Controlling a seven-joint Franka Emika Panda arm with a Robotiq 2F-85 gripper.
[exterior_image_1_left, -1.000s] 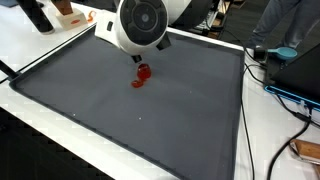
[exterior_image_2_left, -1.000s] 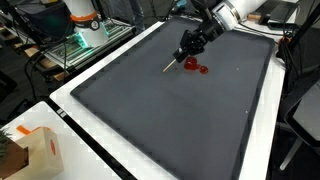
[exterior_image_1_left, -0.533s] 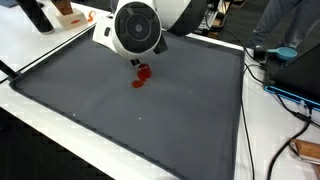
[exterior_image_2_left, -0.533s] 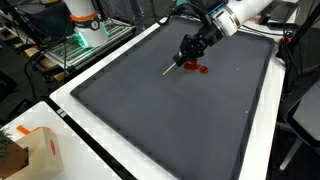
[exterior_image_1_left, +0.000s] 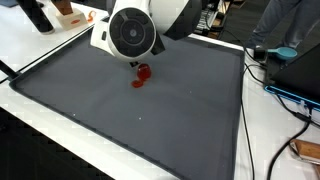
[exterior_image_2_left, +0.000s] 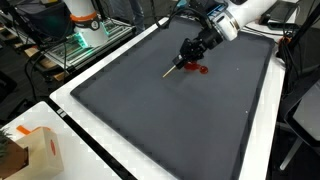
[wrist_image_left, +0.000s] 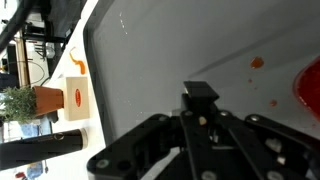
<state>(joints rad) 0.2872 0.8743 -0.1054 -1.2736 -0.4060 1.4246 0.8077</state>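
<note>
Red smear (exterior_image_1_left: 141, 77) lay on the dark mat (exterior_image_2_left: 140, 110). The jaws, clenched on a thin stick (exterior_image_2_left: 171, 69), hung just beside it. Step judged: holding the stick's tip clear of the smear. The next move would call for lowering the tip squarely onto the red.

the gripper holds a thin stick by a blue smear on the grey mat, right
No: the smear is red, not blue, as both exterior views show. The gripper does hold a thin stick by it on the grey mat.
</note>
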